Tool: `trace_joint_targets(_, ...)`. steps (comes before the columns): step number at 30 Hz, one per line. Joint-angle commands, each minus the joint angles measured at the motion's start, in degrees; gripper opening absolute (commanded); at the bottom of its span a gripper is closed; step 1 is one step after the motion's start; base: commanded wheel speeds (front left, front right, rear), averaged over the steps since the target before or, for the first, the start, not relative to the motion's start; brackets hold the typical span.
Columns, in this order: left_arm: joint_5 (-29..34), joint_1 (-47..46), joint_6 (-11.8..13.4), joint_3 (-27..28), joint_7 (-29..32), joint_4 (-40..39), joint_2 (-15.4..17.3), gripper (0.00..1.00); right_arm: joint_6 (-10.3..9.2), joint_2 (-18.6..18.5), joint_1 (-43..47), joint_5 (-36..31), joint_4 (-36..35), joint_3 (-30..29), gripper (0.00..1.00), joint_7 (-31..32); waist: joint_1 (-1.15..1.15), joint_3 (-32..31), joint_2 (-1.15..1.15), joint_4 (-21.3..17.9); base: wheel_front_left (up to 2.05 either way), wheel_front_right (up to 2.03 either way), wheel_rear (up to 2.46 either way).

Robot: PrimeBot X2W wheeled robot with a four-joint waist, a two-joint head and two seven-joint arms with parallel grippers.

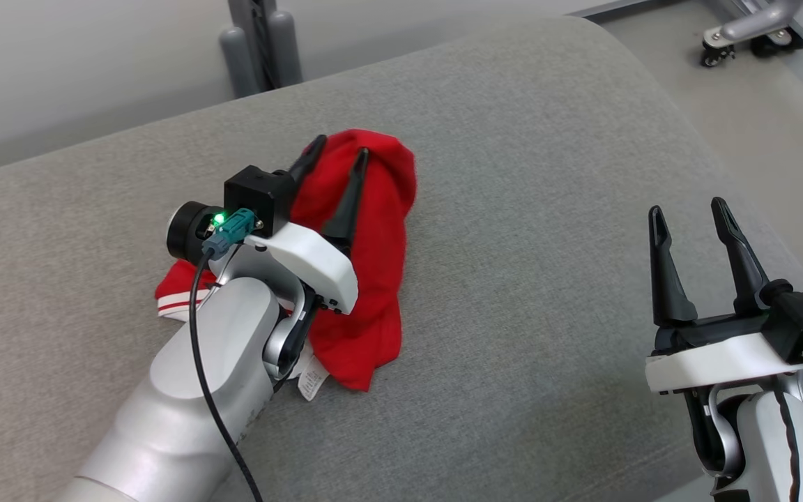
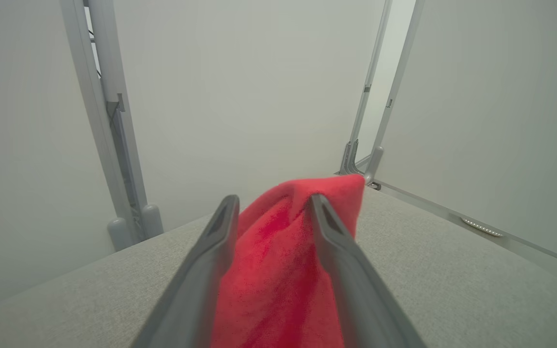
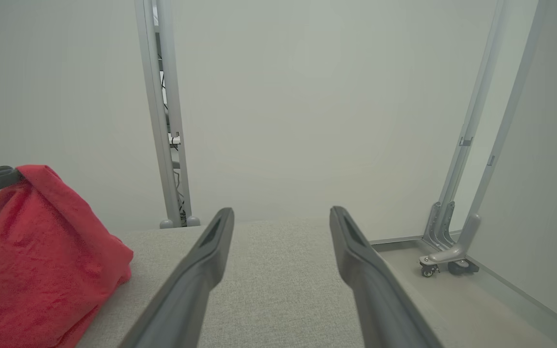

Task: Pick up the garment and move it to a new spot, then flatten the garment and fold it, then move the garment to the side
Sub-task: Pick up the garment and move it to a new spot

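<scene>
The garment lies heaped just left of centre on the grey cushion, at ten o'clock from the right gripper, which hangs wide and empty. The left gripper stands spread, with red cloth peaked up between its fingers. My worry is that the fuzzy cloth snags a fingertip when the arm lifts, dragging the heap along or over the rounded edge at twelve o'clock. The cushion looks coarse-woven and soft. Around it are pale walls, grey posts at eleven and a castor at one.
</scene>
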Motion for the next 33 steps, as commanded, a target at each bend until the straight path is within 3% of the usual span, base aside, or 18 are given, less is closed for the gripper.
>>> trace_joint_targets(1, 0.57, 0.42, -0.33, 0.53, -0.22, -0.19, 0.5, 1.0, 0.01, -0.27, 0.3, 0.5, 0.09, -0.02, 1.0, -0.1, 0.0, -0.68, 0.0, 0.97, 0.0, 0.0, 0.0)
trace_joint_targets(8, 5.39, 4.89, -1.69, 6.29, -0.22, -4.63, 1.66, 1.0, 0.01, -0.32, 0.73, -0.56, 0.1, -1.1, 1.0, -0.11, 0.0, -4.19, 0.0, 7.13, 0.0, 0.0, 0.0)
trace_joint_targets(13, 9.61, 10.88, -0.52, 11.8, -0.22, -11.57, 3.75, 1.0, 0.01, -0.31, 2.17, -2.34, 0.09, -1.68, 1.0, -0.1, 0.0, -7.52, 0.0, 12.97, 0.0, 0.0, 0.0)
trace_joint_targets(18, 13.19, 20.37, -1.18, 17.33, -0.23, -20.86, 6.77, 1.0, 0.01, -0.35, 3.94, -2.06, -0.09, -1.36, 1.0, -0.11, 0.0, -10.52, 0.0, 17.47, 0.0, 0.0, 0.0)
trace_joint_targets(21, 15.23, 27.24, -0.22, 20.7, -0.22, -25.78, 7.95, 1.0, 0.01, -0.34, 5.35, -2.25, -0.32, -1.43, 1.0, -0.11, 0.0, -11.96, 0.0, 19.68, 0.0, 0.0, 0.0)
trace_joint_targets(27, 20.09, 39.31, 0.53, 25.6, -0.22, -35.55, 6.98, 1.0, 0.01, -0.33, 8.55, -2.94, -0.74, -0.57, 1.0, -0.11, 0.0, -13.61, 0.0, 22.68, 0.0, 0.0, 0.0)
trace_joint_targets(33, 24.11, 47.2, 1.45, 29.36, -0.23, -40.35, 3.07, 1.0, 0.01, -0.32, 11.77, -2.57, -1.5, 0.47, 1.0, -0.1, 0.0, -14.98, 0.0, 23.75, 0.0, 0.0, 0.0)
